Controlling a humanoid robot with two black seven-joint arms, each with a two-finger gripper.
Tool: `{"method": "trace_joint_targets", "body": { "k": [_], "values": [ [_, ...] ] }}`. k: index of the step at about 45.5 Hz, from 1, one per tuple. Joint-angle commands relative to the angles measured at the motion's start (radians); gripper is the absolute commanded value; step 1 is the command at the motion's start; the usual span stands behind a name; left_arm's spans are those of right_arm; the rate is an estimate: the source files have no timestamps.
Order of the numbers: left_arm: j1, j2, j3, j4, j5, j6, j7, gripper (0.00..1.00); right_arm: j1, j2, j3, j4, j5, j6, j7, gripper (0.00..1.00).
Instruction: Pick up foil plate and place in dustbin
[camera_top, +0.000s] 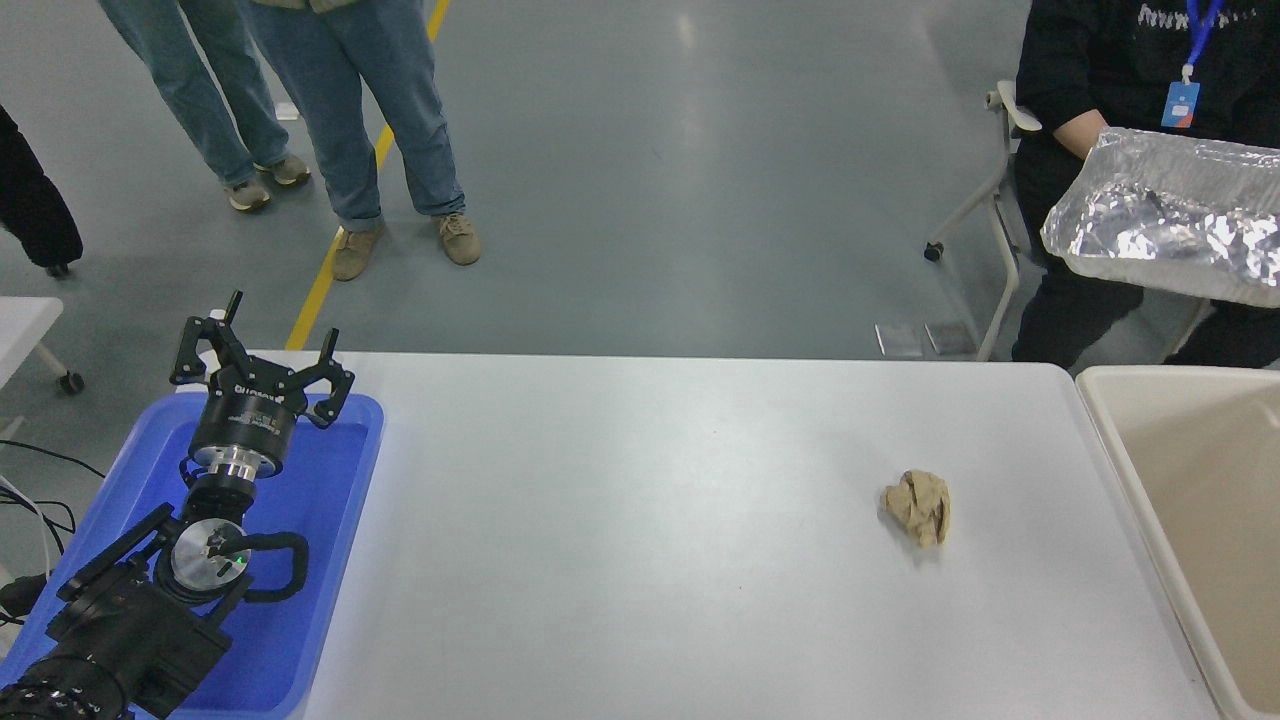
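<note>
Grey workshop floor with a yellow line lies beyond a white surface.

Left gripper: parked at lower left over the blue plastic tray, jaws spread open, holding nothing. It takes no part in the carry.

Right gripper: out of frame, so the state of its jaws cannot be told. No part of the right arm shows.

Foil plate: up in the air at the right edge, well above the surface, cut off by the frame on its right side. It hangs tilted, open side toward the camera, crinkled floor visible. Judgement: whatever holds it grips the hidden right end, which would explain the tilt and why the left end hangs free.

Dustbin: beige, at the right end of the surface, mouth open upward, inside looks empty. The plate sits above and beyond its far rim, not yet over the opening; judged to be mid-transfer, release not yet due.

A crumpled brown paper ball lies on the surface near the bin, untouched.

A seated person in black is behind the plate; two others stand at far left.
</note>
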Motion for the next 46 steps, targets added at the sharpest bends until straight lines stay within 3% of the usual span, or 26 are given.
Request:
{"method": "trace_joint_targets", "body": {
  "k": [1, 23, 46],
  "values": [
    [0.000, 0.000, 0.000, 0.000, 0.000, 0.000, 0.000, 1.00, -0.341, -0.043, 0.125, -0.266, -0.004, -0.093, 0.001, 0.00],
    [0.000, 0.000, 0.000, 0.000, -0.002, 0.000, -0.002, 1.00, -0.953, 0.020, 0.502, -0.663, -0.006, -0.113, 0.003, 0.00],
    [0.000, 0.000, 0.000, 0.000, 0.000, 0.000, 0.000, 1.00, -1.096, 0.100, 0.617, -0.745, -0.006, -0.113, 0.003, 0.00]
  ]
}}
